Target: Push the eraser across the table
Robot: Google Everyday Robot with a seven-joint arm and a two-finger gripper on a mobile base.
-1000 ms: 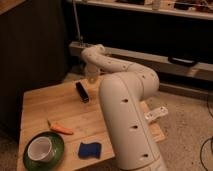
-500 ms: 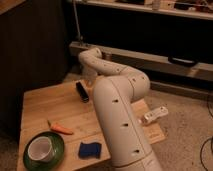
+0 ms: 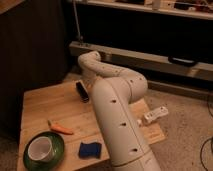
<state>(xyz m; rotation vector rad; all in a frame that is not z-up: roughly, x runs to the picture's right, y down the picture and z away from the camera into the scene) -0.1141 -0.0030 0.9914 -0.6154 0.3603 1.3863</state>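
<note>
The eraser point(image 3: 82, 91), a small black oblong block, lies at the far middle of the light wooden table point(image 3: 50, 106). My white arm point(image 3: 117, 110) rises from the front right, bends over the table and curls down behind the eraser. My gripper point(image 3: 90, 83) is at the arm's lower end, just right of the eraser and close to its far end. It is mostly hidden by the wrist. I cannot tell whether it touches the eraser.
An orange carrot point(image 3: 61, 128) lies front left. A green plate point(image 3: 57, 145) holding a white cup point(image 3: 41, 148) sits at the front-left corner. A blue pad point(image 3: 90, 149) lies at the front edge. A white bottle-like object point(image 3: 154, 115) lies at the table's right edge. A dark cabinet point(image 3: 30, 45) stands left.
The arm's upper links have shifted and the wrist has settled lower beside the eraser. The eraser lies in about the same place.
</note>
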